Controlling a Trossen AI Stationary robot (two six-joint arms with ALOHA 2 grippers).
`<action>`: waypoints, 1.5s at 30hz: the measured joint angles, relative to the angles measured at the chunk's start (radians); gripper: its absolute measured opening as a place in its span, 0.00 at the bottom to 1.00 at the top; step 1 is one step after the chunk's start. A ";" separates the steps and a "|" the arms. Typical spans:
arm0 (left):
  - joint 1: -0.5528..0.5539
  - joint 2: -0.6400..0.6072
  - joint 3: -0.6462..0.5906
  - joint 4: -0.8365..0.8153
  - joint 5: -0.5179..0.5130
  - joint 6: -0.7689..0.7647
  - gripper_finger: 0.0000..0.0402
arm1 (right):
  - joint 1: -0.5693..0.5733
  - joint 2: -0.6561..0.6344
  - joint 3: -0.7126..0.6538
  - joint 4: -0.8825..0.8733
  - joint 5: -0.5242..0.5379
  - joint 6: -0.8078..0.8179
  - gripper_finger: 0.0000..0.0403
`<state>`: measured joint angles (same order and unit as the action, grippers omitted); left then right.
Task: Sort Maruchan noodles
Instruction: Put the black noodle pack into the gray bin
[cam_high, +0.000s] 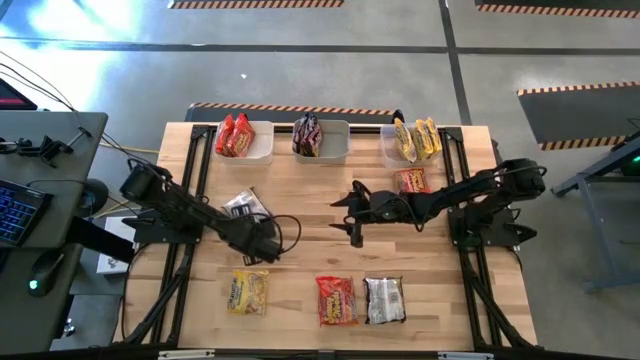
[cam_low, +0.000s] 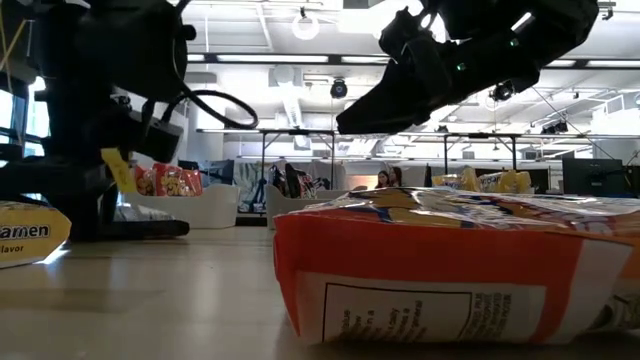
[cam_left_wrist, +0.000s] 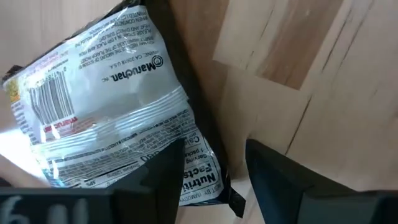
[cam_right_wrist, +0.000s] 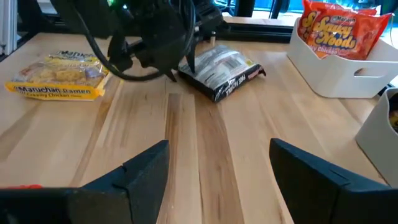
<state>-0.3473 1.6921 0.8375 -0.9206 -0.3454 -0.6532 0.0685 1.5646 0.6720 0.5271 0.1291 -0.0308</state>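
Across the back edge of the wooden table stand three pale bins: the left bin holds red-orange packets, the middle bin a dark packet, and the right bin yellow packets. Still loose are a silver packet on the left side of the table, a red packet just in front of the right bin, and near the front edge a yellow packet, an orange-red packet and a silver-and-dark packet. The left gripper sits low beside the silver packet; its wrist view shows its fingers parted with one tip at the packet's crimped end and nothing pinched between them. The right gripper hangs over bare wood mid-table, jaws spread and empty. The step in hand looks like taking up the silver packet for the middle bin. To do it well, the left gripper should probably straddle a raised edge or the crimped seam rather than the flat face, since the glossy film will likely slide under a shallow pinch. Closing firmly, then lifting clear before travelling, would keep it from dragging. The right arm is best placed for the red packet nearby.
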 joint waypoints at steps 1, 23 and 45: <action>0.001 0.010 0.001 -0.003 0.001 0.002 0.40 | 0.000 0.000 0.000 -0.001 0.000 -0.002 0.65; -0.021 -0.262 0.029 0.154 0.092 0.119 0.00 | -0.002 0.212 0.193 -0.021 -0.118 -0.163 0.76; -0.020 -0.345 0.029 0.299 0.107 0.168 0.00 | -0.002 0.543 0.648 -0.201 -0.122 -0.420 0.75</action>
<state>-0.3672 1.3472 0.8667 -0.6214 -0.2386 -0.4850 0.0662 2.1074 1.3203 0.3261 0.0069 -0.4511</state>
